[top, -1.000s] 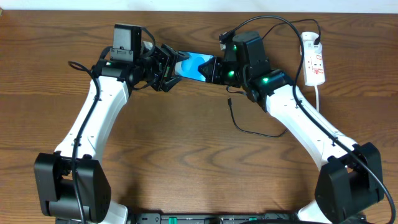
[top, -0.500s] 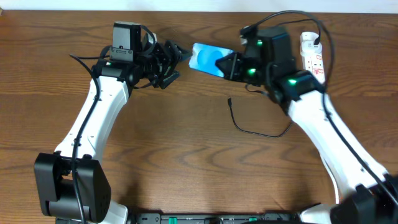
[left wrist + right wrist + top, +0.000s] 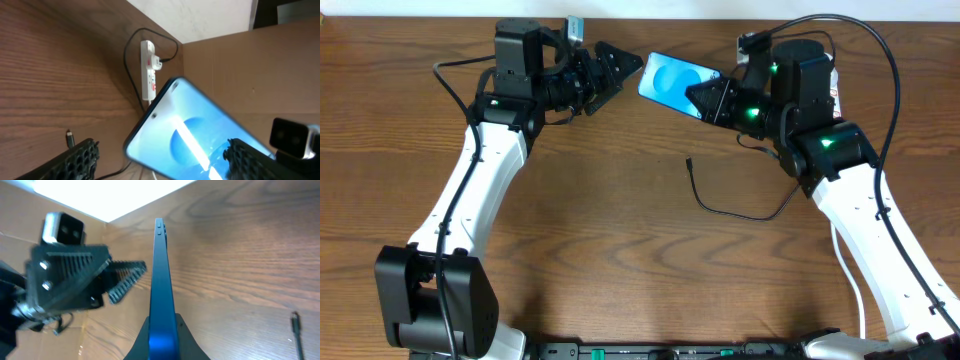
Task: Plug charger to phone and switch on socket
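Left gripper (image 3: 620,68) sits up near the table's (image 3: 620,260) far edge, fingers (image 3: 75,160) spread wide, nothing between them. Its tips point right, just beside the phone's left end; I cannot tell whether they touch it.

Next along, the phone (image 3: 672,78) is off the table, tilted, blue screen showing to the overhead camera. In the left wrist view that screen (image 3: 200,130) fills the gap between the spread fingers.

Right gripper (image 3: 705,98) pinches the phone by its right end. Its own camera sees the phone edge-on (image 3: 160,280), rising straight out of the pinch, with the left gripper (image 3: 120,282) just to one side.

Below them, the charger (image 3: 750,217) lies loose on the wood, its tip (image 3: 689,163) well apart from the phone.

Far right, the socket (image 3: 148,70) lies at the back edge with a black plug (image 3: 157,62) in it, and overhead the right arm hides most of it.
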